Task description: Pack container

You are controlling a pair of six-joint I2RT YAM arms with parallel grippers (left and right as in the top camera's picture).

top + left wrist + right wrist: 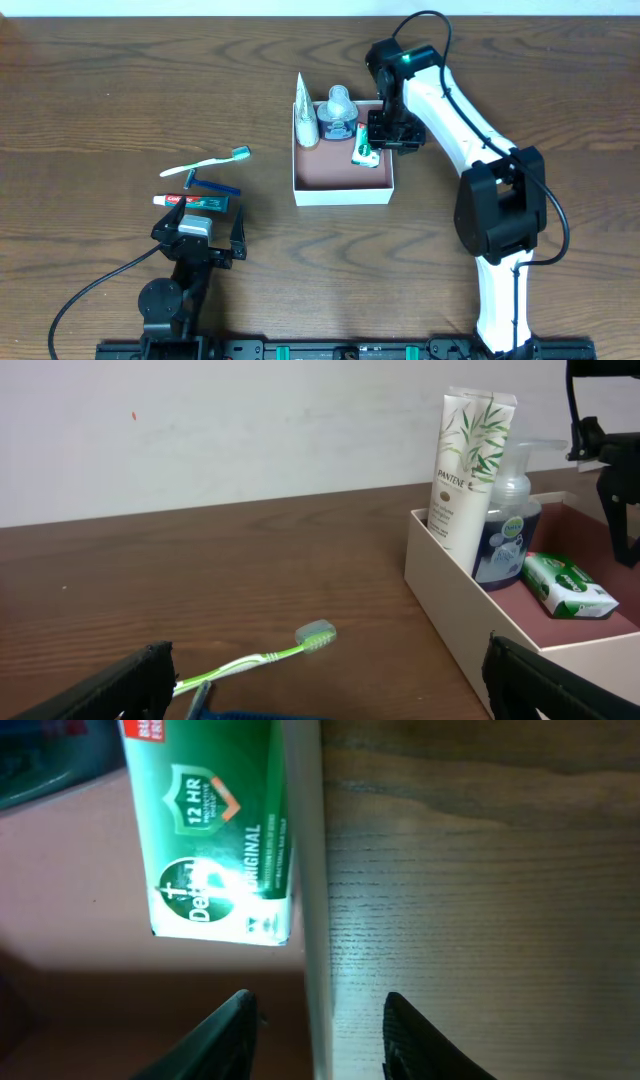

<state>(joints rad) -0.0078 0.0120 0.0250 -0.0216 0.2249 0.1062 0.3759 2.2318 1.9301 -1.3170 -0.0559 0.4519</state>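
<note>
Box (pixel 343 192) is sitting mid-table: stiff white card walls, dull red floor. Inside, a printed tube (pixel 468 470) is standing upright in the far-left corner and a clear pump bottle (pixel 505 530) is standing just beside it, so the tall stuff is lining the back edge and leaving floor free. Green soap carton (pixel 215 830) is lying flat, its long side touching the right wall (pixel 305 870), which is saving space. Right claw (pixel 315 1040) is hovering part open and empty, its fingers straddling that wall, one inside and one outside. Can't tell if they're touching it, view's too close. Well left of the box, a toothbrush (pixel 205 163), a toothpaste tube (pixel 195 201) and probably a blue razor (pixel 215 186) are lying loose on the wood-grain table (pixel 100 90). Left claw (pixel 205 232) is sitting wide open, holding nothing, just beside the toothpaste tube. My read: roughly half packed.
</note>
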